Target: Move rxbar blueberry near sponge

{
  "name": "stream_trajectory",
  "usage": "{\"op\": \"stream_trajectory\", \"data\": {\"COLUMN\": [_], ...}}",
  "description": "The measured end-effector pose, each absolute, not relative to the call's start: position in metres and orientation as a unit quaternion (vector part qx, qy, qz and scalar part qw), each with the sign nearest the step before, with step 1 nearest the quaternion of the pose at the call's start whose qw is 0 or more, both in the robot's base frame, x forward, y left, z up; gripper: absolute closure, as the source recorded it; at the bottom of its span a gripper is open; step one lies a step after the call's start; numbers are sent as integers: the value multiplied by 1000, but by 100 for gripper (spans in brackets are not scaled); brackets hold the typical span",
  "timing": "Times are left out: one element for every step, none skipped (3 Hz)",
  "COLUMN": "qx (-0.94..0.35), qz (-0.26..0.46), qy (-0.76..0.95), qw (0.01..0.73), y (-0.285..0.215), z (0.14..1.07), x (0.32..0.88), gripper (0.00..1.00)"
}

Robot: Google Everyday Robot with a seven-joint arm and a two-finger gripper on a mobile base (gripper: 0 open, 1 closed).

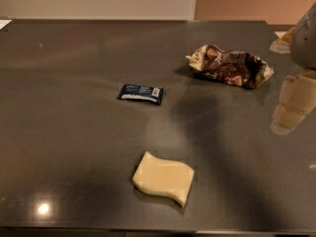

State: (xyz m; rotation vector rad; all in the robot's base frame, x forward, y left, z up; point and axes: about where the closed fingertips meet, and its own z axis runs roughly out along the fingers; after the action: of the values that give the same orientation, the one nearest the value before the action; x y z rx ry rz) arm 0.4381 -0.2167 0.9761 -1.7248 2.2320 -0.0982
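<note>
One rxbar blueberry [140, 93], one sponge [163, 178] and one crumpled snack bag [229, 65] lie on the dark worktop [64, 132].

The rxbar blueberry is a small flat navy wrapper with white lettering and a white patch at its right end. It lies near the middle, well apart from the sponge, which sits nearer the front edge, pale cream with wavy sides. Bare worktop lies between them.

The brown-and-white bag lies farther back to the right. The single gripper [291, 110] hangs at the right edge, holding nothing; it is released.
</note>
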Motion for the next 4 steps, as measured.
{"op": "stream_trajectory", "data": {"qx": [-603, -608, -617, -630], "qz": [-34, -31, -21, -6], "qy": [781, 776, 768, 755], "qw": [159, 164, 174, 182], "y": [-217, -204, -182, -158], "z": [976, 978, 978, 976], "x": [438, 449, 468, 490], "gripper": [0, 0, 0, 0]}}
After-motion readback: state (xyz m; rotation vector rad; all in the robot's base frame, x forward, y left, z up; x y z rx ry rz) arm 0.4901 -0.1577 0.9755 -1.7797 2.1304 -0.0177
